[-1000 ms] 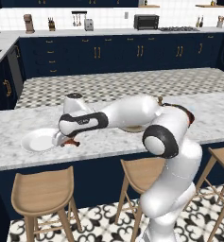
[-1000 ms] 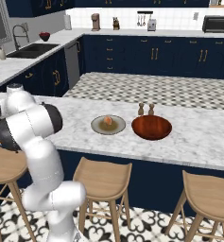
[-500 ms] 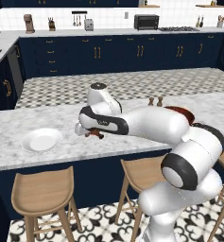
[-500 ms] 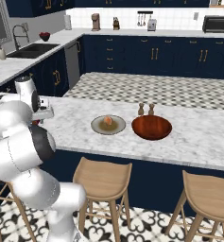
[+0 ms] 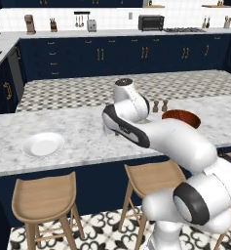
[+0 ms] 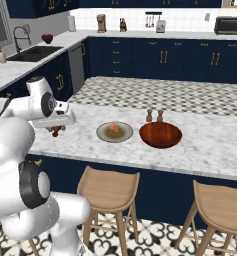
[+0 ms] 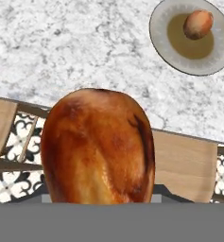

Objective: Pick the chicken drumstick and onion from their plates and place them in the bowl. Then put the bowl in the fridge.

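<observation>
Glazed chicken drumstick (image 7: 98, 146) held above counter edge; onion (image 7: 198, 24) on grey-rimmed plate (image 7: 160, 35); bowl (image 6: 160, 134) beside; white plate (image 5: 43, 144) apart.

Marble counter (image 6: 200, 145) — plates (image 6: 114, 132), bowl (image 6: 160, 134)

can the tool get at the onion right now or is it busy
Probably not yet: the tool is already shut on the chicken drumstick. The onion sits uncovered on its grey-rimmed plate.
</observation>
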Robot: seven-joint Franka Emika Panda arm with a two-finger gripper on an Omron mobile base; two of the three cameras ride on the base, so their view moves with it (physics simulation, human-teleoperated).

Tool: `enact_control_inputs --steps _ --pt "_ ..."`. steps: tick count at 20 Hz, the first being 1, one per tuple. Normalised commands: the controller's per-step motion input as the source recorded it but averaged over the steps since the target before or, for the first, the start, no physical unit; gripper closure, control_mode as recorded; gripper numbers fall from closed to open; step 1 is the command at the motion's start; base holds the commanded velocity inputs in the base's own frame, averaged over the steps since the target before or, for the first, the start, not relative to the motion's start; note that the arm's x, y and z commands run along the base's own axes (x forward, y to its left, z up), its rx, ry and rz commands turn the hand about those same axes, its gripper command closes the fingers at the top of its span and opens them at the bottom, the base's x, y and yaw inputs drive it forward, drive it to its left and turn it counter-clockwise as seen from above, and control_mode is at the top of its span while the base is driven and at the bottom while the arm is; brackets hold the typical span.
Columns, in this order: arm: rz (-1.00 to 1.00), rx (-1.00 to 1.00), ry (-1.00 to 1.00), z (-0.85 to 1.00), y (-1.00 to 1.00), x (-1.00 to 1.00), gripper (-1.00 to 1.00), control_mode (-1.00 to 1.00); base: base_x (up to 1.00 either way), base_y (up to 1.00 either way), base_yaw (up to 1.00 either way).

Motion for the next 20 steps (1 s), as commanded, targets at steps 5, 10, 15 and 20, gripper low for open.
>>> enact_control_inputs --steps 5,10,15,20 --pt "-0.13 0.0 -0.05 0.11 -1.0 -0.06 1.0 -1.0 0.0 0.0 0.0" --pt "-0.07 0.01 -0.01 0.07 -1.0 0.0 1.0 -1.0 0.0 0.0 0.0" --pt "-0.01 0.08 0.0 0.26 -1.0 0.0 1.0 -1.0 0.0 0.0 0.0" --pt "0.0 0.11 0.0 0.16 -1.0 0.13 1.0 -1.0 0.0 0.0 0.0"
